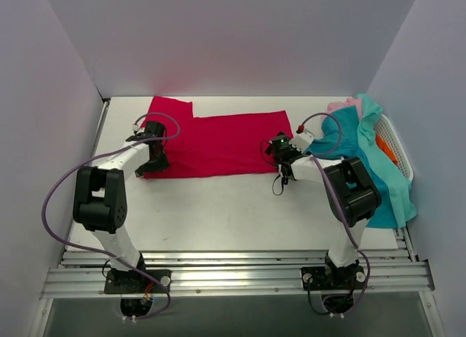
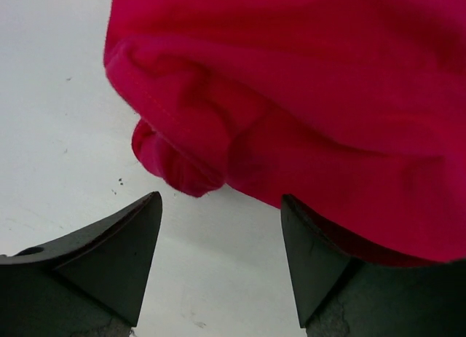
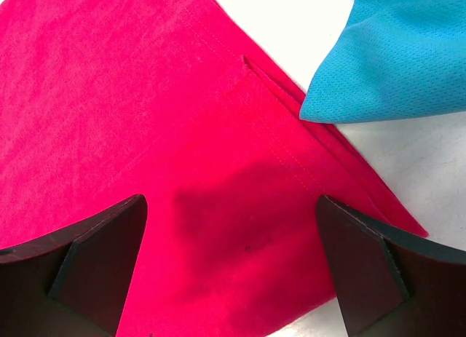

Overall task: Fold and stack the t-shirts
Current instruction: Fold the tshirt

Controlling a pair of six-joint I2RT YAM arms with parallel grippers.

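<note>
One red t-shirt [image 1: 218, 144] lies folded in half lengthwise on the white table [image 1: 218, 213], in the far middle, its long side running left to right; a sleeve sticks out at the far left.

Two grippers sit low at its near corners; the left gripper [image 1: 154, 164] at the near left corner, the right gripper [image 1: 280, 161] at the near right corner.

Left wrist view: the left gripper [image 2: 220, 199] has its jaws apart, with bare table [image 2: 58, 97] showing between them; nothing is pinched; the red t-shirt [image 2: 306, 97] is bunched into a rolled fold just beyond the tips; the cloth overlaps the upper edge of the finger on the right of that view.

Right wrist view: the right gripper [image 3: 231, 199] has its jaws spread wide over the red t-shirt [image 3: 145, 97], holding nothing; the cloth here is flat, with the stitched hem running to a corner; the gripper's shadow falls on the cloth between the jaws.

Several teal t-shirts [image 1: 364, 155] are heaped at the right edge of the table, draped over a white slotted basket [image 1: 399, 148] and hanging toward the near side; one teal corner [image 3: 393, 53] reaches right up to the red hem.

A pink t-shirt [image 1: 342, 104] shows at the far end of the heap, mostly covered by teal.
</note>
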